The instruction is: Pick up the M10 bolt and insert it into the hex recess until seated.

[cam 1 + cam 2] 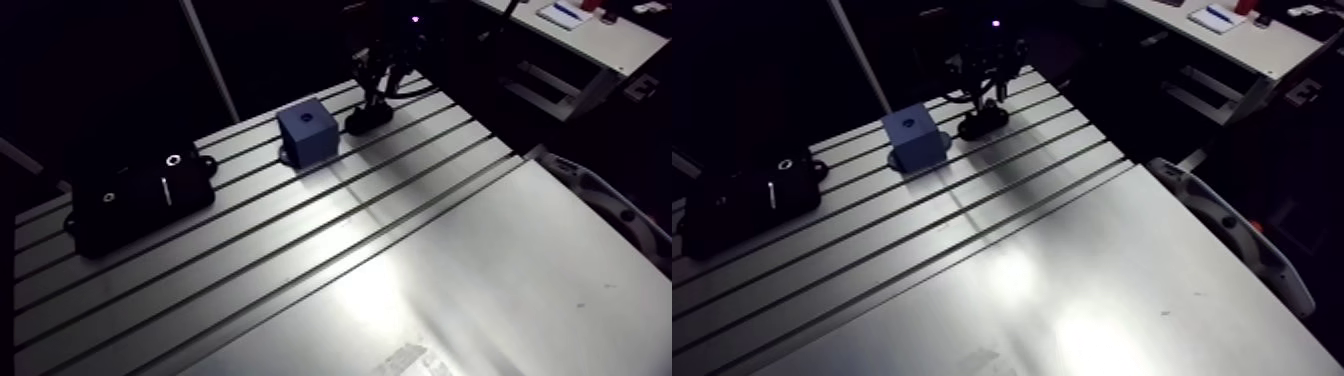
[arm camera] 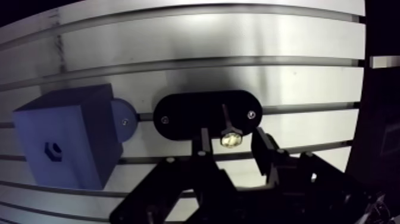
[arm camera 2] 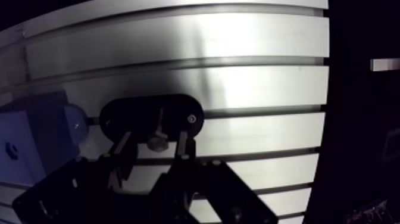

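- Hand [image 2: 231,134]: in the wrist view it hangs directly over the black oval plate. Its two fingers [image 2: 204,143] stand apart, one on each side of the bolt head. A narrow gap shows on both sides, so the hand holds nothing.
- M10 bolt [image 2: 227,121]: it sits on the black oval plate [image 2: 184,113] between the plate's two small screws. Its pale head is nearest the hand and its dark shank runs away across the plate. Whether it stands upright or leans cannot be told from these views.
- Black oval plate: it rests flat on the tabletop [image 2: 238,42], straddling one of the slots, just beside the blue block.
- Blue block [image 2: 71,140]: a cube set beside the plate. A round foot [image 2: 123,119] at its base carries a screw and reaches almost to the plate's rounded end.
- Hex recess [image 2: 53,150]: a small dark six-sided opening in the block's upper face, with nothing in it. It lies well apart from the bolt.
- Arm view: block [image 1: 310,130] and plate [image 1: 368,120] lie side by side near the far edge of the slotted tabletop. The hand comes down over the plate.
- Black case [image 1: 140,195]: a dark box with white ring marks. It lies on the tabletop well apart from the block, on the side away from the plate.
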Robot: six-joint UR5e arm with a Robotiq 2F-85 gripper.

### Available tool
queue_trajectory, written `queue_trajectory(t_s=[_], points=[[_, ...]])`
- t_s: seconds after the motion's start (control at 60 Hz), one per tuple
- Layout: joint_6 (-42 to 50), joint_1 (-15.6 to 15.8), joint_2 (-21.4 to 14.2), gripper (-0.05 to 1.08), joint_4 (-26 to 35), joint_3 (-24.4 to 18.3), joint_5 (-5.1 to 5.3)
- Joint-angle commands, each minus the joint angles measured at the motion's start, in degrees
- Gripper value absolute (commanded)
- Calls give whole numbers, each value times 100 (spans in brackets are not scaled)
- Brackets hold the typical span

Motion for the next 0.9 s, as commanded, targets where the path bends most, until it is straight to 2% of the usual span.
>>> queue_trajectory(t_s=[0.017, 0.9], points=[[-2, 0, -2, 53, -9, 7, 0], [-2, 0, -2, 58, -9, -11, 0]])
